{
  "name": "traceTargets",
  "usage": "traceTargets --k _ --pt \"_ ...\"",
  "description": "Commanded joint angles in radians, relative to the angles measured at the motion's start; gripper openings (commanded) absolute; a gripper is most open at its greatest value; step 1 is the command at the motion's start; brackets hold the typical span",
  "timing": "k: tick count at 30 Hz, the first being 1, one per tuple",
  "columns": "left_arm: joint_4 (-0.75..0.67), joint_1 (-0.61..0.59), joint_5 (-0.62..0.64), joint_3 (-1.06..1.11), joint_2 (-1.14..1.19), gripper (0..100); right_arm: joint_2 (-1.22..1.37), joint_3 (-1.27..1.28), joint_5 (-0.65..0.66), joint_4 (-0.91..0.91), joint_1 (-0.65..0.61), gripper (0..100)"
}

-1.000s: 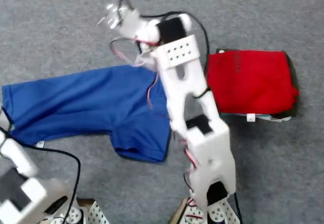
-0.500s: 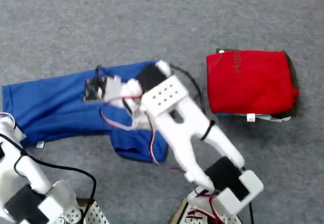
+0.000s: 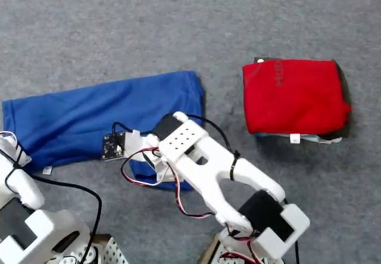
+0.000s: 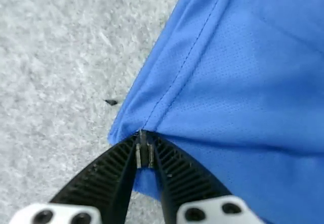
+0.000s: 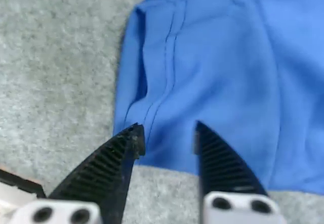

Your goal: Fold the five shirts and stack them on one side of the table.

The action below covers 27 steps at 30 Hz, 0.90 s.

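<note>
Folding blue shirt point(image 3: 89, 118): left claw point(image 4: 143, 150) pinches hem corner point(image 4: 124, 128); right claw point(image 5: 167, 133) wide over sleeve point(image 5: 212, 82), lower centre; next, likely close it, lift both together.

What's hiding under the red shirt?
The folded red shirt lies on other folded clothes: a pale edge and a dark edge peek out. The rest is covered, so I cannot count them.

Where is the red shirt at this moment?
In the high view, the folded red shirt tops a small stack on the right side of the table, apart from the blue shirt spread out to its left.
</note>
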Motion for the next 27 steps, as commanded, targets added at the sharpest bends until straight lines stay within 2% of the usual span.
traceTargets --k 1,10,17,19,23,27 --pt "0.003 -0.005 0.009 -0.044 -0.002 2 0.042 0.002 0.003 -0.041 -0.012 25.0" --pt "0.003 -0.003 0.009 -0.044 -0.002 2 0.176 0.002 0.008 -0.094 -0.047 31.9" --pt "0.003 -0.006 0.009 -0.044 -0.002 2 0.262 -0.051 0.008 -0.064 -0.07 31.6" --pt "0.003 -0.006 0.009 -0.044 -0.002 2 0.297 -0.085 0.008 -0.043 -0.07 28.0" --pt "0.003 -0.009 0.009 -0.044 -0.002 2 0.41 -0.206 0.006 0.041 -0.058 11.3" --pt "0.003 -0.009 0.008 -0.044 -0.002 2 0.549 -0.384 0.006 0.146 0.041 0.2"
